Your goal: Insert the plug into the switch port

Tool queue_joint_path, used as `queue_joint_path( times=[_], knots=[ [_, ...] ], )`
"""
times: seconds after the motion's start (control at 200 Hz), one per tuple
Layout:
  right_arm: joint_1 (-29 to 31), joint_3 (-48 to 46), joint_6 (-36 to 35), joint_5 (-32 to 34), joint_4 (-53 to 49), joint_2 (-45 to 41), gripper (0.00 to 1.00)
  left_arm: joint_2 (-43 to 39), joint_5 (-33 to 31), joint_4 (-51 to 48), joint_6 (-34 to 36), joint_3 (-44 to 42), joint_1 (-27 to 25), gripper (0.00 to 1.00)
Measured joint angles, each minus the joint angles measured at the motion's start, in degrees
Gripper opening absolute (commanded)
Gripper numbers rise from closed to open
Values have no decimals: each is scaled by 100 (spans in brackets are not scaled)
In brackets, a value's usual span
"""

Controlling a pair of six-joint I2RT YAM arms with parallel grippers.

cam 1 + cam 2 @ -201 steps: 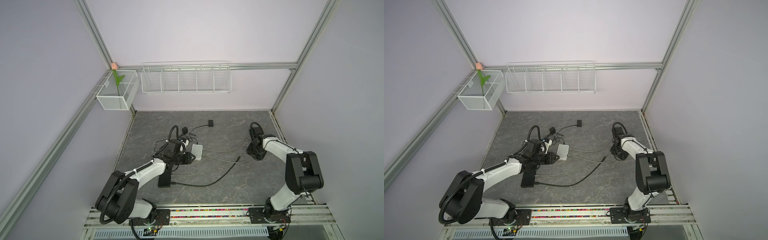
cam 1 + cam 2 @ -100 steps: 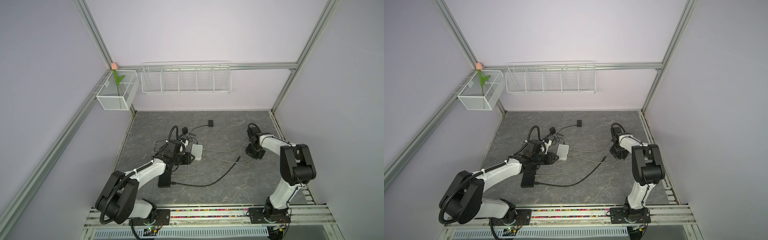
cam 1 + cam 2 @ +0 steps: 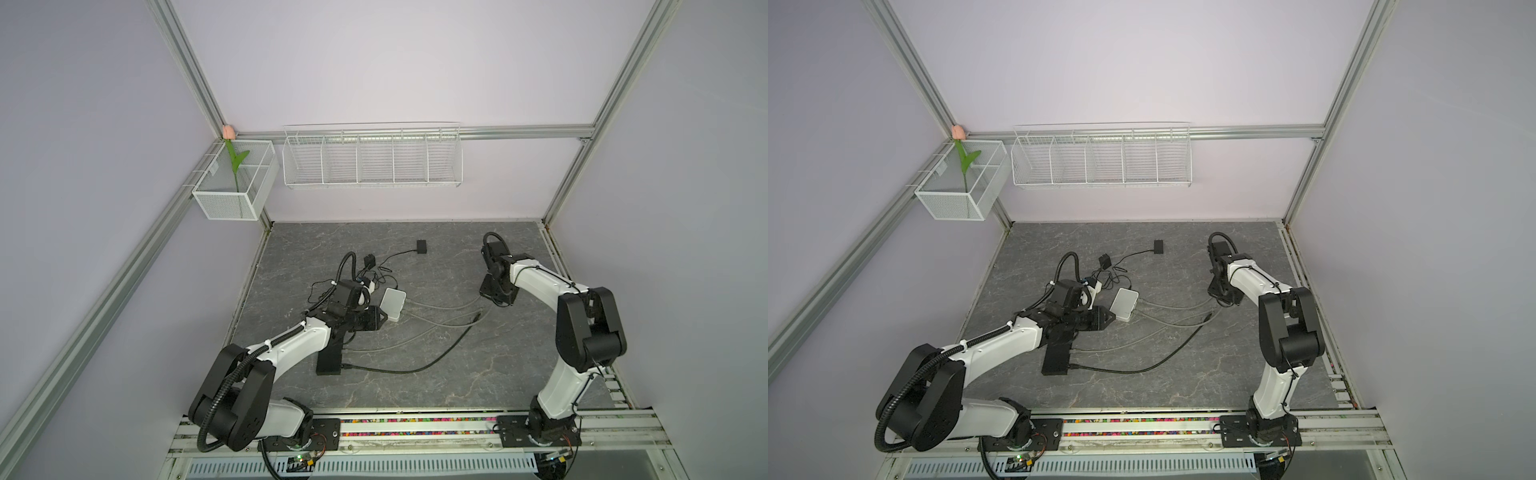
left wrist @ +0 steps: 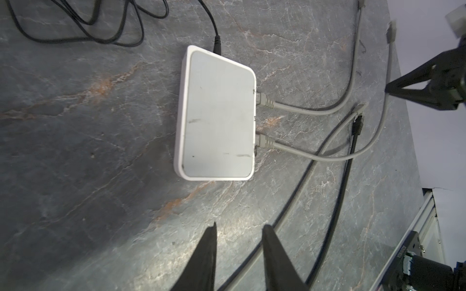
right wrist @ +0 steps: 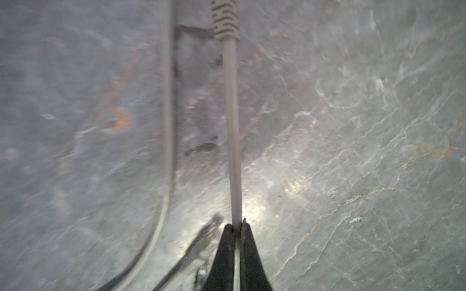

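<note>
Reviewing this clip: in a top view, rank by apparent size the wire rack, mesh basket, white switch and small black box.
Largest to smallest:
wire rack
mesh basket
white switch
small black box
Rack and basket likely hang nearer the camera, flattering them.

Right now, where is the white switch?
In both top views the white switch lies left of centre on the table, just ahead of the open left claw.

A white switch [image 3: 393,303] is set centre-left on the marbled tabletop [image 3: 415,395]; grey cables [image 4: 302,110] and a black cable [image 4: 345,181] are spread to its right
</note>
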Motion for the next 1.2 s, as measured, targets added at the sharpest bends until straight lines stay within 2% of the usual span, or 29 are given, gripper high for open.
queue_joint_path(
  times=[0.235,0.61,0.75,0.905,1.2],
  knots=[
    [138,1191,-321,175,-415,188,6,-157,-101,-138,11,4,2,31],
    [125,3099,-745,494,-1115,1878,6,-614,-203,-372,24,4,39,31],
    [90,3773,-855,603,-1377,2256,6,-769,-260,-459,24,4,39,31],
    [59,3799,-933,669,-1405,2258,9,-922,-343,-525,24,4,46,31],
    [20,3018,-997,520,-1115,2111,17,-938,-420,-575,26,4,131,31]
  ],
)
